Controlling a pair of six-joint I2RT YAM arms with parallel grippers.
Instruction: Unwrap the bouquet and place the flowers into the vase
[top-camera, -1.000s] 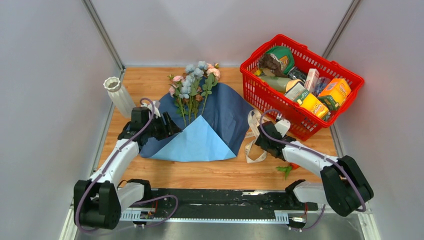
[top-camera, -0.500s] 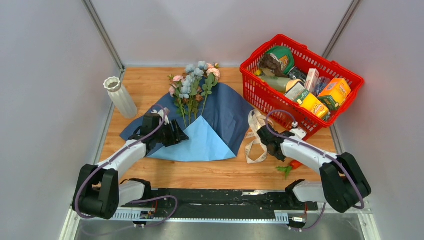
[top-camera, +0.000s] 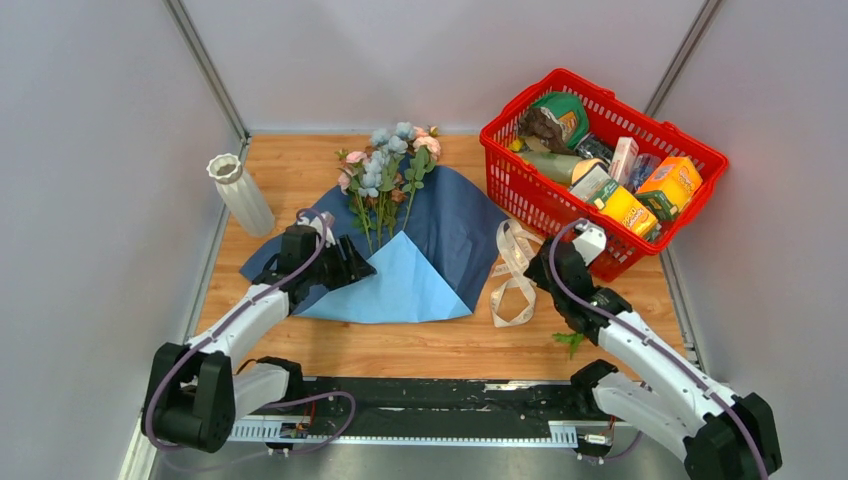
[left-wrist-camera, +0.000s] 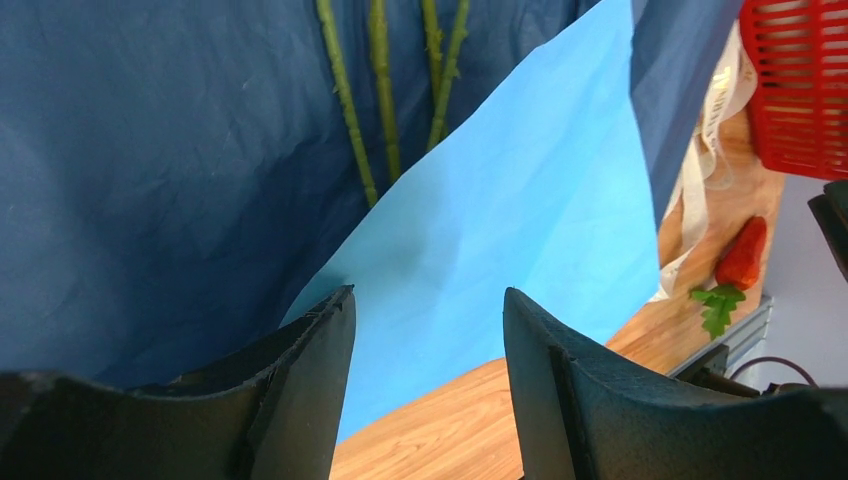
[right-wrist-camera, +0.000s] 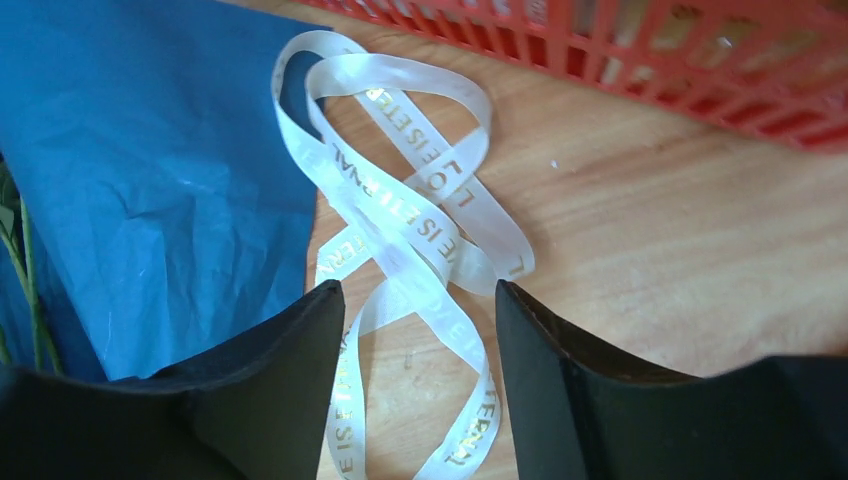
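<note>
Top external: ribbon (top-camera: 515, 262) off, blue paper (top-camera: 450, 225) mostly open mid-frame w/ flowers (top-camera: 388, 160) lying on it; vase (top-camera: 240, 195) upper left has no stems yet. Left gripper (left-wrist-camera: 428, 300) & right gripper (right-wrist-camera: 418, 290) both wide, holding nothing, so the whole transfer's left imo.

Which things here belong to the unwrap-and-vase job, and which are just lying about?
Job in hand:
flowers
blue wrapping paper, spread open under the stems
cream ribbon, lying loose
white vase

Just lying about:
red basket of groceries
green sprig
small red item beside the sprig
</note>
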